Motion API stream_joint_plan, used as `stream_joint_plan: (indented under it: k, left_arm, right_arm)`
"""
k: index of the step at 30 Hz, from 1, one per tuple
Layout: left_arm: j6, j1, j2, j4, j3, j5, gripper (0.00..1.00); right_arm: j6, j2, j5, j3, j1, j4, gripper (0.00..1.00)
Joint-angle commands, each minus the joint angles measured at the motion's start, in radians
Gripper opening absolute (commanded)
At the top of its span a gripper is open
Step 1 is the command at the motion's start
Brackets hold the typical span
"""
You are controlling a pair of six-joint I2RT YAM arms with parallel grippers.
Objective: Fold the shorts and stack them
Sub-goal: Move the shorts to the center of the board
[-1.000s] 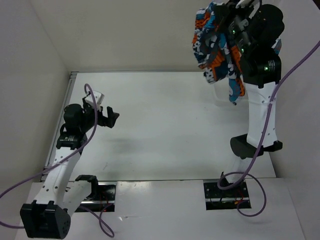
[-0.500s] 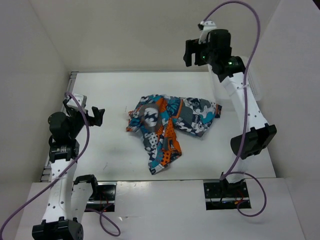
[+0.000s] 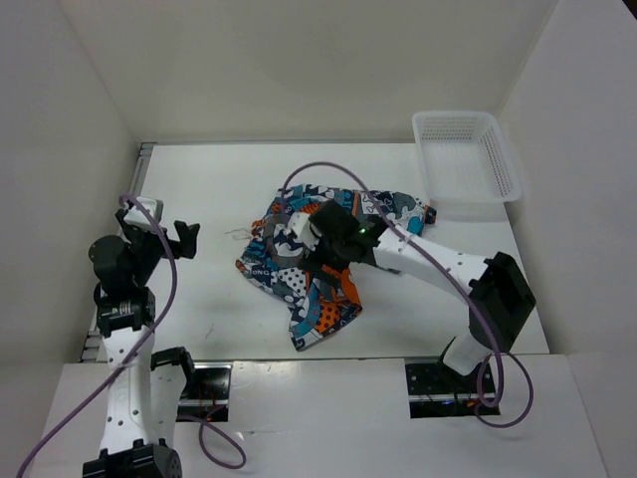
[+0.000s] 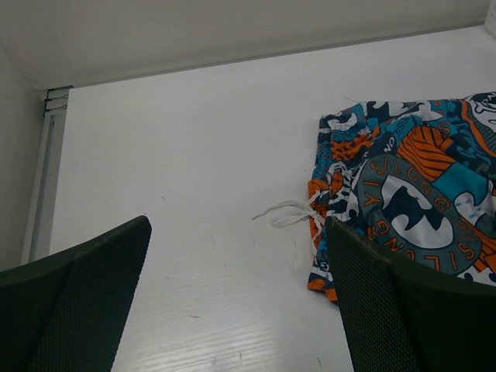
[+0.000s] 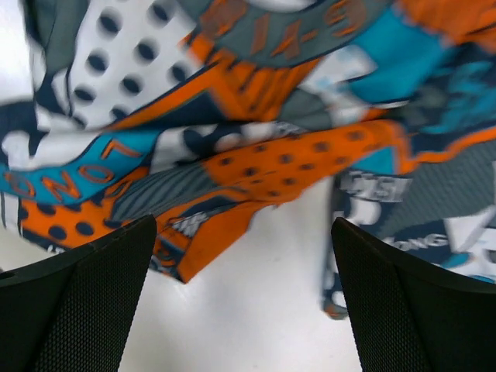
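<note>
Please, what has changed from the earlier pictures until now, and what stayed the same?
The right gripper let go of the shorts, which it held high one second ago; they now lie crumpled on the table. The arm then came down, and its open fingers are over the fabric. The left gripper stayed open at the left side, holding nothing.

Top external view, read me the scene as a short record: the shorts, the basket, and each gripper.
shorts: crumpled, unfolded, mid-table; emblem facing up
drawstring: white, trailing out toward the left arm
basket: white mesh, empty, far right corner, apart from the shorts
left gripper: open, empty, beside the shorts, not touching
right gripper: open, over the shorts, gripping nothing
task state: no fold made yet
</note>
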Motion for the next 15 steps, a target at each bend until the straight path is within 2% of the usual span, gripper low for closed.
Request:
stream_joint_plan:
  k: [1,7,10,11,12,15]
  left_arm:
    - [0.004,0.031,-0.028,0.041,-0.019,0.035,1.0]
    - [0.004,0.065,-0.068,0.022,-0.037,0.035,1.0]
    - [0.004,0.075,-0.068,0.022,-0.046,0.035,1.0]
    - [0.004,0.075,-0.068,0.022,-0.046,0.035,1.0]
    - [0.004,0.084,-0.068,0.031,-0.057,0.044,1.0]
    - [0.004,0.085,-0.068,0.031,-0.057,0.055,1.0]
  right_arm:
    - [-0.029,-0.004,0.027,-0.103,0.041,0.125,0.98]
    - [0.014,0.048,-0.011,-0.31,0.041,0.242,0.98]
    - [0.014,0.057,-0.044,-0.348,0.041,0.266,0.7]
    - [0.014,0.057,-0.044,-0.348,0.041,0.266,0.58]
    - [0.014,0.057,-0.044,-0.359,0.041,0.266,0.33]
    - [0.005,0.067,-0.015,-0.368,0.032,0.275,0.01]
